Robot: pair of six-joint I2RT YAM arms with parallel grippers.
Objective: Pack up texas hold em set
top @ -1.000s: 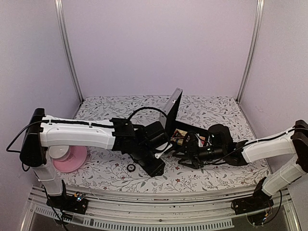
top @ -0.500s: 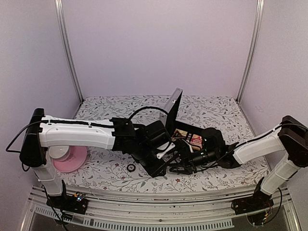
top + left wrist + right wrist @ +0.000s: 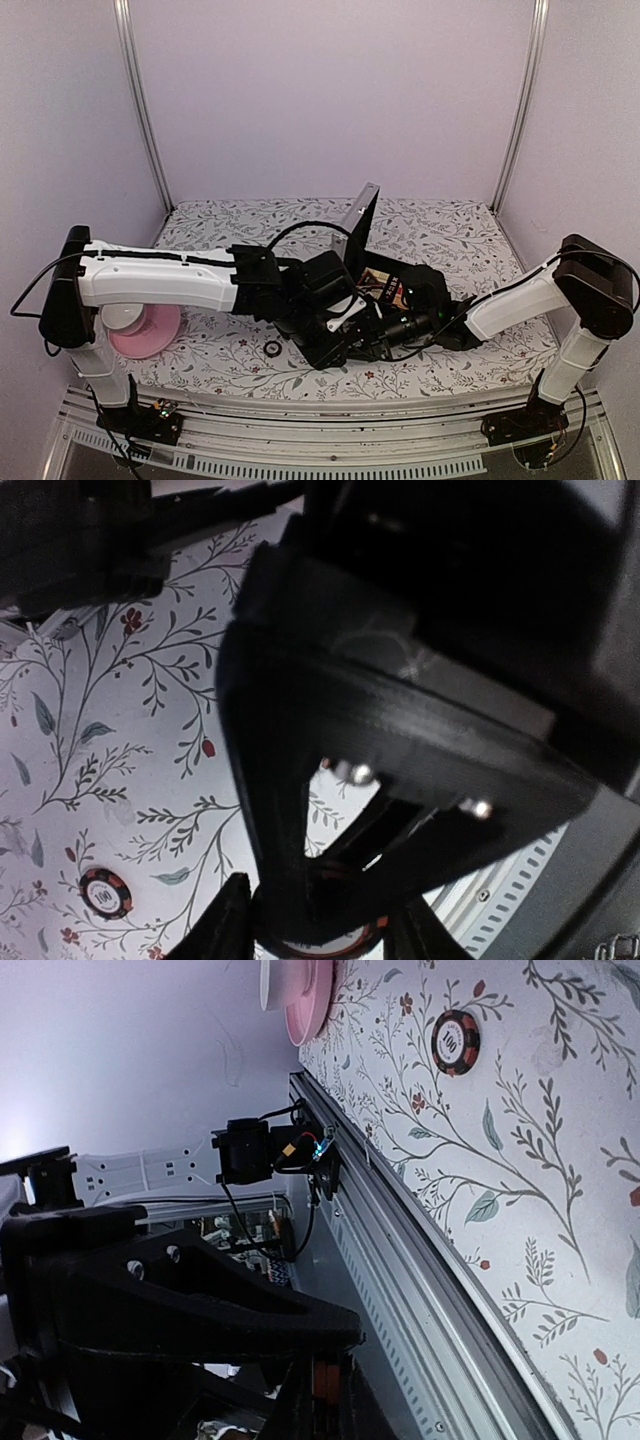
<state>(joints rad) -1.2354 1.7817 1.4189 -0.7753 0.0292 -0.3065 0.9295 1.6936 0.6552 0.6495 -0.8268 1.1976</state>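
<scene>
The texas hold em set's silver case (image 3: 358, 225) stands open at mid table, its lid upright, with red and yellow card packs (image 3: 388, 290) in the black base. In front of the case the two grippers meet. My left gripper (image 3: 342, 335) (image 3: 325, 932) is shut on a round red-and-white token (image 3: 345, 946), holding it across its width. My right gripper (image 3: 373, 331) (image 3: 325, 1400) is shut on the same token (image 3: 324, 1385), pinching its red edge. A second, black-and-red token (image 3: 272, 348) (image 3: 105, 892) (image 3: 456, 1040) lies loose on the cloth to the left.
A pink plate (image 3: 158, 335) (image 3: 305, 1015) holding a white bowl (image 3: 122, 318) sits at the near left under the left arm. The metal rail of the table's front edge (image 3: 440, 1300) runs just beside the grippers. The flowered cloth (image 3: 440, 235) covers the table.
My right gripper has travelled left from over the case base to the left gripper and closed on the token held there. The left arm has stayed put.
</scene>
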